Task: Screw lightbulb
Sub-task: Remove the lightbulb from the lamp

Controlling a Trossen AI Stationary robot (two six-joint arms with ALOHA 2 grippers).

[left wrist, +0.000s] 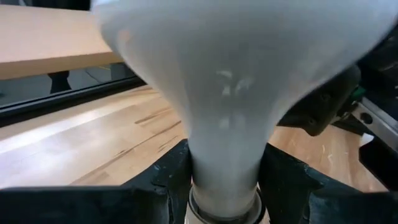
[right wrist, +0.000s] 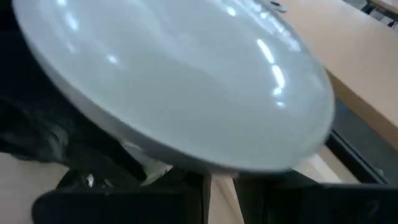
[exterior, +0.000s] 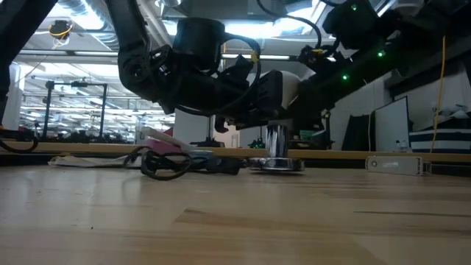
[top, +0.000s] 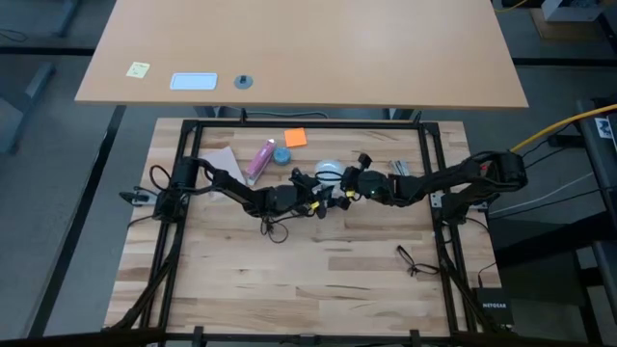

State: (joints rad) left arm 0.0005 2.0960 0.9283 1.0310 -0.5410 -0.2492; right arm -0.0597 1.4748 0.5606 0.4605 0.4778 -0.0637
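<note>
The left gripper (left wrist: 225,186) has its fingers (left wrist: 165,177) partly closed on the narrow neck of the lightbulb (left wrist: 236,81), one dark pad on either side, just above the bulb's metal collar. The bulb's globe fills most of the left wrist view.

The right gripper (top: 359,183) meets the left one at the middle of the desk (top: 318,280). In its wrist view the frosted globe lies immediately in front of it, with its fingers (right wrist: 124,202) low at the frame edge; whether they are clamped on anything cannot be told.

In the low view the bulb sits above the chrome post of the lamp base (exterior: 277,163), which stands on the desk; both arms crowd over it and hide the joint between bulb and socket.

Surroundings, high view: a pink tube (top: 260,160) and a small blue round object (top: 281,154) lie just behind the left arm, an orange note (top: 295,138) farther back, and a loose black cord (top: 413,262) near the right frame rail. A loop of black cable (exterior: 165,165) lies beside the base.
</note>
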